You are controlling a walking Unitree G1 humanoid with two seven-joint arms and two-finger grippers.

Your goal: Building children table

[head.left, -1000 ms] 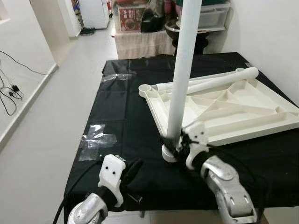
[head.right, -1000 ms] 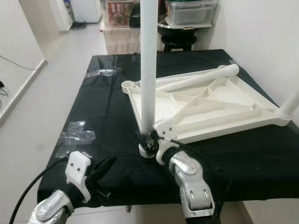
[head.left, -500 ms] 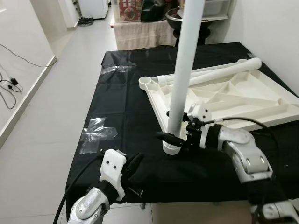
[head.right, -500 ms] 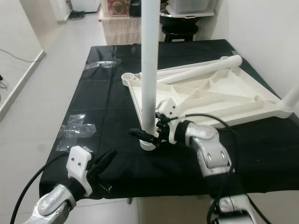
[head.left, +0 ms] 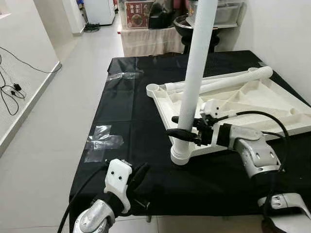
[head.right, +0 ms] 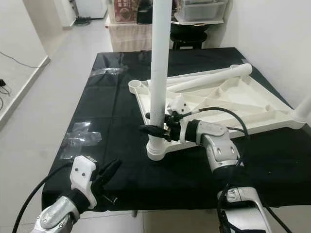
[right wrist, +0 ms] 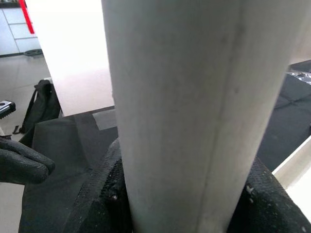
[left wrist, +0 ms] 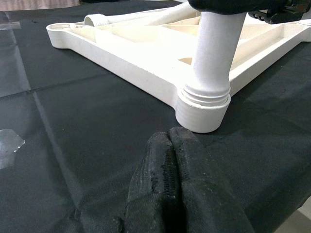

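A black cloth (head.left: pixel 131 111) fills the middle of the frame, with the upturned white tabletop (head.left: pixel 252 104) at centre right. Its near corner socket holds the upright table leg (head.left: pixel 194 82), which my right gripper (head.left: pixel 182 127) clamps low down. I judge I'm seating this leg; next, press or twist it home. My left gripper (left wrist: pixel 170 160), lower left, rests pressed together. No writing is legible.

Black tablecloth (head.left: pixel 131 121), clear tape (head.left: pixel 103 142), floor cable (head.left: pixel 12 90)

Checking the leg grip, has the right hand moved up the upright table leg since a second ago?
Yes. The right hand now grips the upright table leg higher above its base collar, which it was right beside before.
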